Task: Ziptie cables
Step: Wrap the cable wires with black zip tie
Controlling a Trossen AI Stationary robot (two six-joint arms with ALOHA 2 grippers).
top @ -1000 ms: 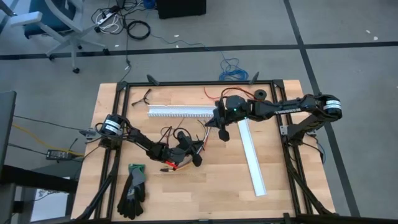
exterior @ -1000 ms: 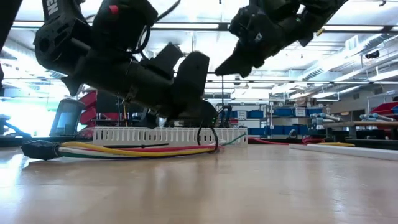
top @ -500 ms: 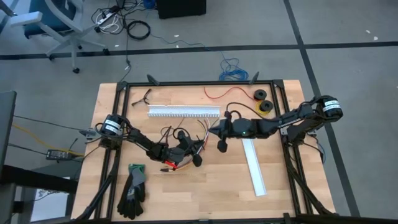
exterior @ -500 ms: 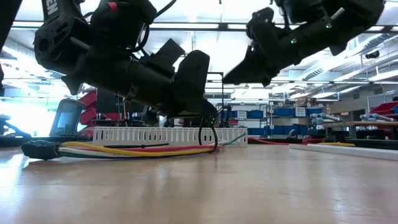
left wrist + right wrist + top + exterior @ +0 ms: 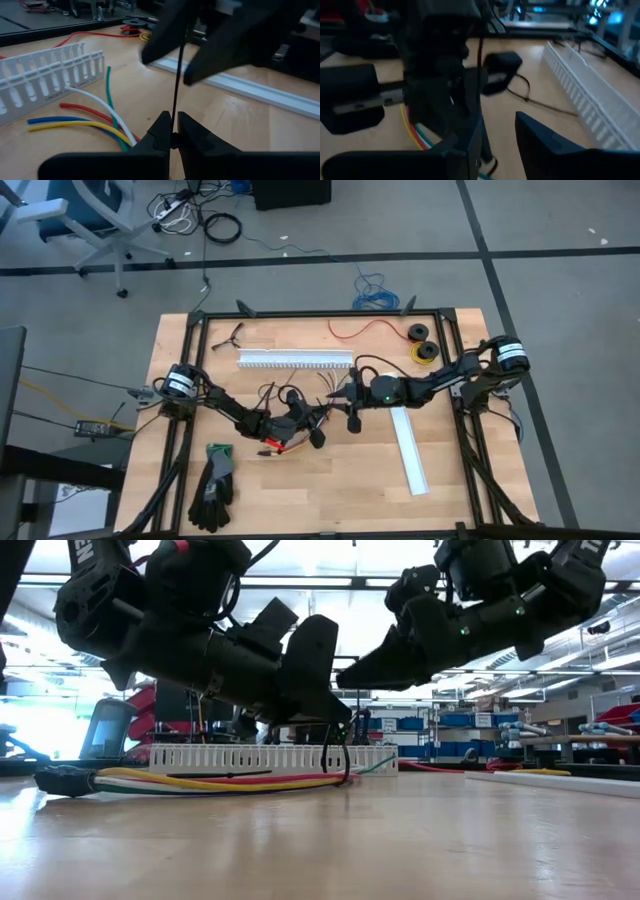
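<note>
Two grippers meet over the cables (image 5: 200, 781), which lie flat on the wooden table (image 5: 340, 480) just below the left gripper (image 5: 174, 131), their loose ends fanning out beside it toward the white slotted channel (image 5: 45, 75). The left gripper's jaws are pinched shut on a thin black zip tie (image 5: 176, 85) that rises straight up from between them. The right gripper (image 5: 495, 132) hangs just beyond, jaws parted with the tie between them, not yet gripped.
</note>
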